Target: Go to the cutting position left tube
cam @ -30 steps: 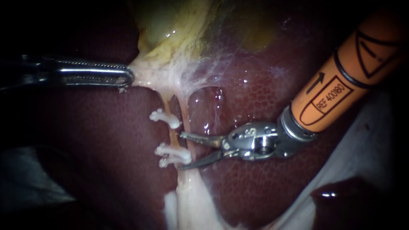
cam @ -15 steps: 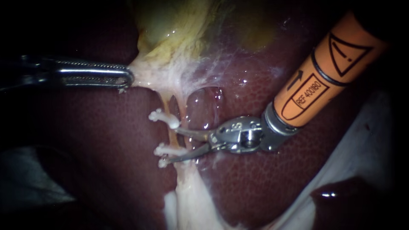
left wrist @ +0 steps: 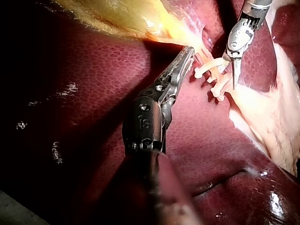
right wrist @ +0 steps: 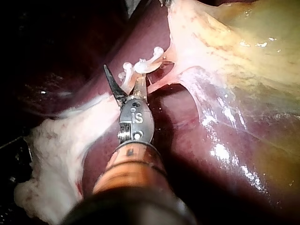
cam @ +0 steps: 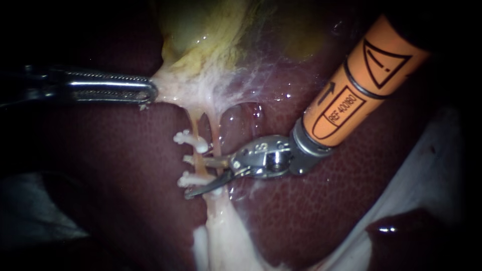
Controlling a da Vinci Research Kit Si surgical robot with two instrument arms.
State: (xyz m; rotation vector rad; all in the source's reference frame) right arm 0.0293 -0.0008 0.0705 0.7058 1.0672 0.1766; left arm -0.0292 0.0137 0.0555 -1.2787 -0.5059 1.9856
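Currently our right instrument (cam: 191,176) holds its jaws apart astride the left tube (cam: 195,124), between its clips (cam: 192,141), the lower clip (cam: 192,179) just beside the lower jaw. Our left instrument (cam: 148,92) is clamped on gallbladder (cam: 201,35) tissue. Closing here, we judge, could bite that clip, or catch the right tube (cam: 216,131), which runs near the jaws' hinge.

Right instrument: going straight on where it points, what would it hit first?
Probably the left tube: it lies between the open blades of the right instrument, beside the lower clip; depth is unclear.
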